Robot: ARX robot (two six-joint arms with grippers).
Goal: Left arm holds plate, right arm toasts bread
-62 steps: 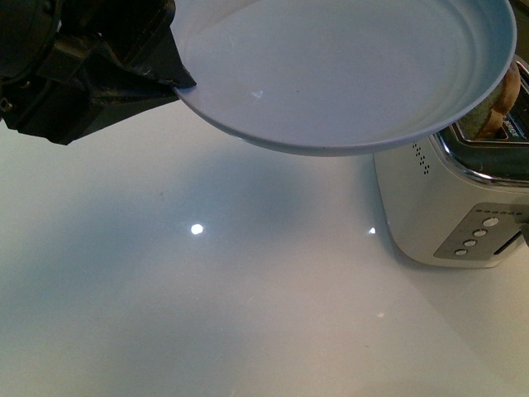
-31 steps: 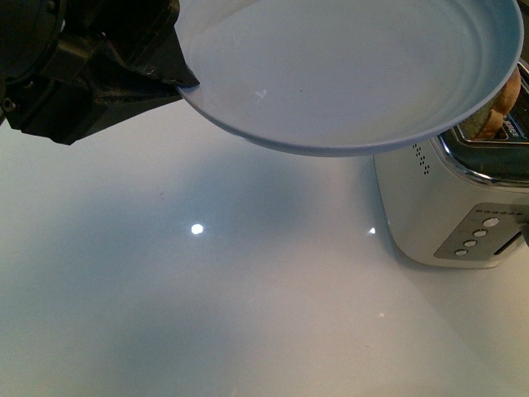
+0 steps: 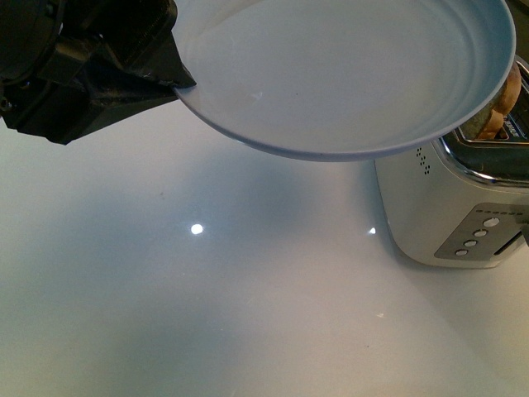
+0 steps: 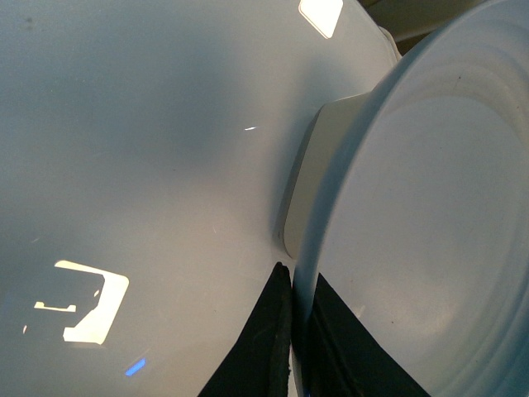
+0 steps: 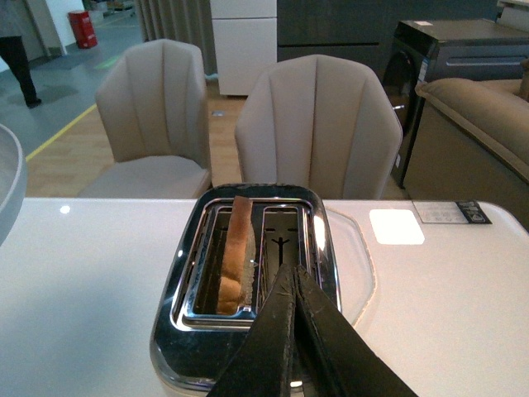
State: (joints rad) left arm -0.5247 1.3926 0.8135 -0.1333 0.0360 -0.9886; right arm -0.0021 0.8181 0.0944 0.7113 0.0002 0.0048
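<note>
Left gripper (image 3: 177,81) upper left of front view, jaws clamped on plate (image 3: 347,74) rim, plate held aloft across frame top, bread (image 5: 237,252) upright in toaster (image 3: 430,207) slot at right edge, right gripper (image 5: 293,285) jaws together, empty.

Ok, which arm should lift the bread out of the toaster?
Right. The right gripper, shut and empty, sits over the toaster beside the bread; the left gripper is clamped on the plate.

This looks like a home-style dining set staged inside a large hall or showroom. A glossy white tabletop (image 5: 83,273) carries a chrome toaster (image 5: 188,281), with beige upholstered chairs (image 5: 318,132) and a sofa (image 5: 479,116) behind it. Beyond them lies a grey floor with a yellow line (image 5: 58,132), where a person (image 5: 16,50) walks.
</note>
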